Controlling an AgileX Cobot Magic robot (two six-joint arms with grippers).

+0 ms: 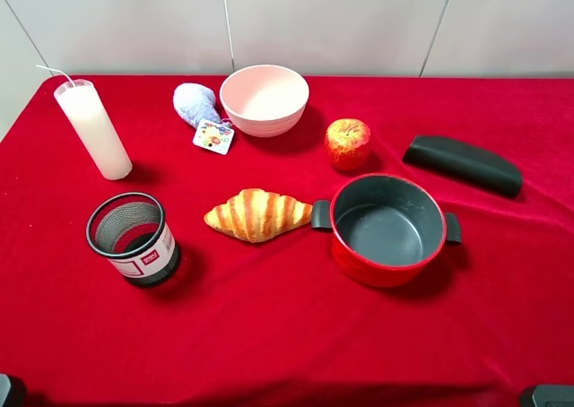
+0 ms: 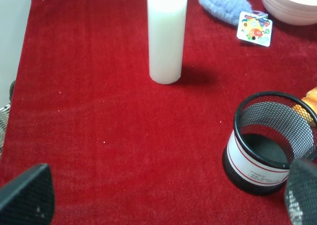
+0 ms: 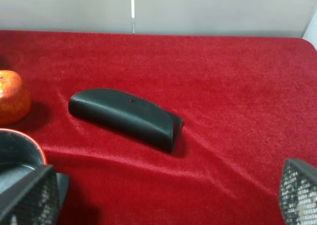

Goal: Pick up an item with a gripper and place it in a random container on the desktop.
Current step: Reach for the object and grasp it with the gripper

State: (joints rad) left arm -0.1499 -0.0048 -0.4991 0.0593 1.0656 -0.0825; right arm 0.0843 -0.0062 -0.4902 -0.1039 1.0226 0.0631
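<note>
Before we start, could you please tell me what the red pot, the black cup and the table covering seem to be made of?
The red pot: probably enamelled or painted metal, smooth red outside, matte dark grey inside. The black cup: wire mesh, likely metal; its wall is see-through. The table covering: velvety red fabric, with a soft nap and creases.

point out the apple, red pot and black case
Small round red and yellow apple [image 1: 348, 143]: exterior high view, on its front side.
Round red cooking pot with dark grey inside [image 1: 381, 271]: exterior high view, on its red front wall.
Long black hard case [image 1: 462, 163]: exterior high view, on its top middle.
</note>
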